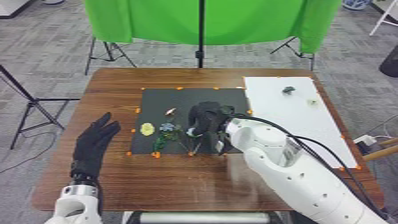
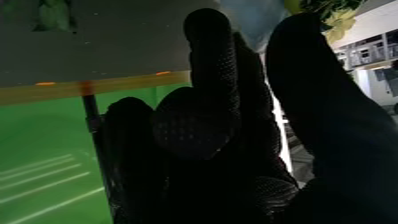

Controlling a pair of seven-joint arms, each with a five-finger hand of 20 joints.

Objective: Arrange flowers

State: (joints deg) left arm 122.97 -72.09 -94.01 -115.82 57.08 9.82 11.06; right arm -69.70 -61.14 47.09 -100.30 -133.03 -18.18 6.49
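On table (image 1: 178, 182): mat (image 1: 160, 97) near the middle, sheet (image 1: 284, 112) just right of it. Flowers (image 1: 147, 129) on the mat's left part. Two pieces (image 1: 288, 90), possibly blooms, on the sheet's far part. Cloth (image 1: 213, 20) behind table.

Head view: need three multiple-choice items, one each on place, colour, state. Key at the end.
1. Where is the right hand?
A) over the white sheet
B) over the dark sheet
C) beyond the table's far edge

2. What colour is the tape along the dark sheet's far edge?
A) orange
B) blue
C) purple

3. How are the left hand's fingers?
A) curled into a fist
B) wrapped round a vase
C) straight

1 B: the glove is within the dark sheet's outline.
2 A: the small pieces there are orange.
3 C: they extend forward, uncurled.
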